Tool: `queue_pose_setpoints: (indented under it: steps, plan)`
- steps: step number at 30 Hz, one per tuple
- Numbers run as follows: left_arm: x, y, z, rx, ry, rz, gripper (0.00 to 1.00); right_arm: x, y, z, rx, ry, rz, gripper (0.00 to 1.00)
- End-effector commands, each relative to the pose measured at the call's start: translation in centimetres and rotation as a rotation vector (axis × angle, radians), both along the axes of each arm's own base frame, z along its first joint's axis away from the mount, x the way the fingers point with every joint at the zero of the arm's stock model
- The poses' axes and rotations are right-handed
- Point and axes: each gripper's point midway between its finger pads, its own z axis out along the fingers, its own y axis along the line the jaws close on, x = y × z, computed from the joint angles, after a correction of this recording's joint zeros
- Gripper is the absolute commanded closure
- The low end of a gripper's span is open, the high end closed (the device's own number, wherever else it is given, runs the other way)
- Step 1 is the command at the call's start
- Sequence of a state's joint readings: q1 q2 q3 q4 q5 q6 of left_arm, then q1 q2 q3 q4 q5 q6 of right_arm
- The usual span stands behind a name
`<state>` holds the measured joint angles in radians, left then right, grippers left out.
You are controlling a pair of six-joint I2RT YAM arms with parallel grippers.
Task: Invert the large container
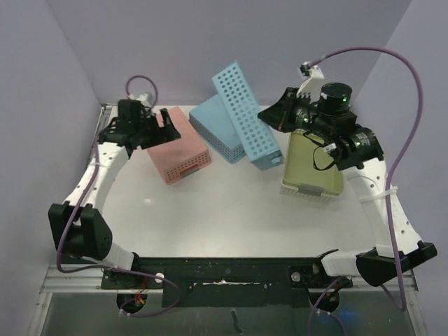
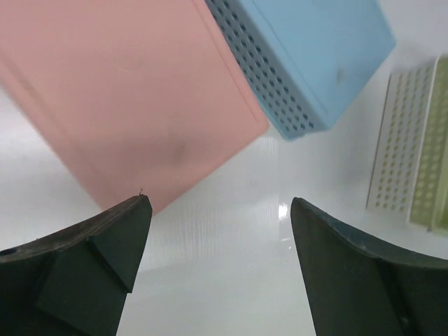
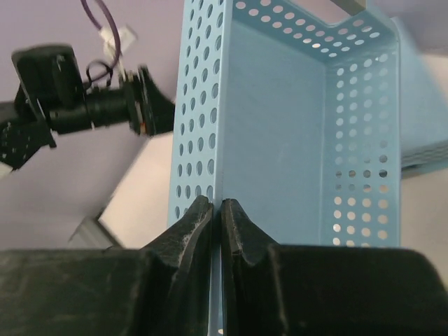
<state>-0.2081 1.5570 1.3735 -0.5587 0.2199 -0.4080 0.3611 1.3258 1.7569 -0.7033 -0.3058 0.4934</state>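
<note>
Container (image 1: pixel 246 115), large, blue and perforated, is held tipped up in the air above the white table (image 1: pixel 224 210), overlapping a lower blue bin (image 1: pixel 210 126). The right gripper (image 3: pixel 215 206) pinches its side wall, fingers pressed tight on the plastic. The left gripper (image 2: pixel 220 203) hangs spread wide above a pink bin (image 2: pixel 126 91), holding nothing.

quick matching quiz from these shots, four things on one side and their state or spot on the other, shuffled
1 left pincer
2 right pincer
3 pink container
4 yellow-green container

a rightmost, open side up
b open, holding nothing
c leftmost, base up
d shut on the wall of the large blue container

Pairs: 1-b, 2-d, 3-c, 4-a
</note>
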Motion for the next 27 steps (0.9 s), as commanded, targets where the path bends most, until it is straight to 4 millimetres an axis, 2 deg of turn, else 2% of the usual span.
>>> queue_pose_setpoints:
  steps: [1,3,5,9,12,18,23,27]
  plan:
    - [0.3,6.7,9.7,-0.166,-0.187,0.227,0.18,-2.2,6.6,0.6,0.222,-0.009,0.278,1.0]
    - [-0.1,9.3,11.6,-0.161,-0.236,0.315,0.18,-3.1,8.9,-0.9,0.267,0.031,0.371,1.0]
    - [-0.5,10.8,12.2,-0.118,-0.251,0.381,0.18,-4.1,11.4,-2.3,0.278,0.08,0.452,1.0]
    - [-1.1,12.2,12.2,-0.09,-0.242,0.45,0.18,-6.5,16.0,-4.9,0.264,0.168,0.594,1.0]
    - [-1.3,12.7,12.2,-0.079,-0.244,0.468,0.18,-7.6,17.5,-6.8,0.318,0.268,0.662,1.0]
    - [-1.3,12.5,12.0,-0.083,-0.244,0.452,0.18,-7.4,16.2,-12.7,0.356,0.483,0.655,1.0]
    - [-1.3,12.2,11.4,-0.092,-0.237,0.438,0.18,-6.9,13.5,-17.9,0.42,0.625,0.591,1.0]
    - [-1.3,11.5,10.5,-0.113,-0.22,0.414,0.18,-5.5,10.9,-22.2,0.363,0.691,0.461,1.0]
